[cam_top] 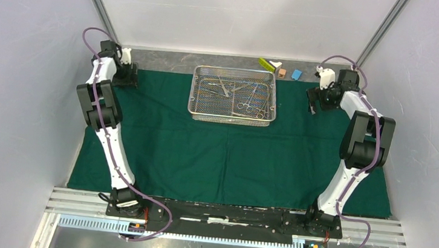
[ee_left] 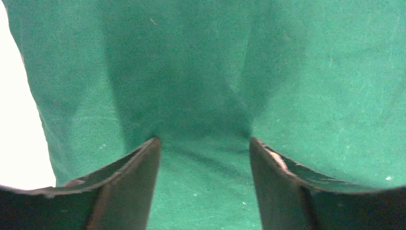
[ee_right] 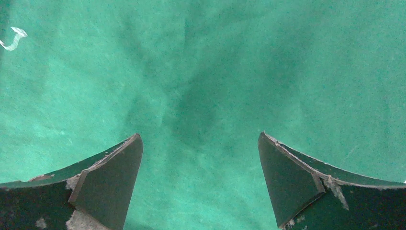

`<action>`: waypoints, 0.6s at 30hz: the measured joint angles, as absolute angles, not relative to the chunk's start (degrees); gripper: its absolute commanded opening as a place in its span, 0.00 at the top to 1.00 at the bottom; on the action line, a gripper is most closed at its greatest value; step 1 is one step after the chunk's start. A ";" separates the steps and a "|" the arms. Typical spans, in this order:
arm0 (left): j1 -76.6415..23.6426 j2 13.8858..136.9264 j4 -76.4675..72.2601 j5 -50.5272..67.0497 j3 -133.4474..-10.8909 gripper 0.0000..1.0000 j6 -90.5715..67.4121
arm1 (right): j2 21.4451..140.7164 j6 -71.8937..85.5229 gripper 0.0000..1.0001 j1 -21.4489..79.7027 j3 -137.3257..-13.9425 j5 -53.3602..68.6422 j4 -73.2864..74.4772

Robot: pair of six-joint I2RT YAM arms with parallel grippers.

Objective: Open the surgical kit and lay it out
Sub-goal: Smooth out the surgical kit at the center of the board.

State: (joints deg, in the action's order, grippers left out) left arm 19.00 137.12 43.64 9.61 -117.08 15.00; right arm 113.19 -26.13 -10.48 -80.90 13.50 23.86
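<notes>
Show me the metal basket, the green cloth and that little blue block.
wire-mesh tray (cam_top: pixel 231 120), top view, on its near wall.
green cloth (cam_top: pixel 231 161), top view, on its bare middle.
blue block (cam_top: pixel 296 74), top view, on its top face.

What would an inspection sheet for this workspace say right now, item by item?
Surface: table, a grey strip bare at the far edge; most of the rest lies under cloth.
Job's things: green cloth spread flat; wire-mesh tray on its far middle, steel instruments inside.
Clutter: yellow-green block, brown block, blue block at the table's far edge.
Grippers: left gripper and right gripper both open at the cloth's far corners, holding nothing.
Cables: purple cables, loose loops at the near edge.
Surroundings: pale walls; metal rail in front.
</notes>
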 measured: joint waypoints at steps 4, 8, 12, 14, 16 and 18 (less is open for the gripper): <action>18.68 133.78 39.79 10.50 -111.31 0.08 13.56 | 114.19 -23.79 0.02 -9.41 -83.42 15.94 22.76; 17.28 130.96 36.95 10.61 -106.67 0.04 13.02 | 116.92 -22.04 0.02 -7.18 -86.91 16.91 21.67; 13.28 129.60 34.85 10.37 -105.34 0.02 12.91 | 120.29 -20.80 0.02 -4.75 -89.38 16.86 20.97; 10.85 129.58 33.65 9.89 -105.34 0.02 12.93 | 121.84 -20.62 0.02 -3.73 -90.02 16.45 20.82; 8.54 129.60 32.97 9.02 -105.34 0.02 12.93 | 123.48 -20.60 0.02 -2.87 -90.61 15.97 20.84; 6.46 129.64 32.82 8.25 -105.49 0.02 12.95 | 124.88 -20.45 0.02 -2.42 -91.44 15.40 20.78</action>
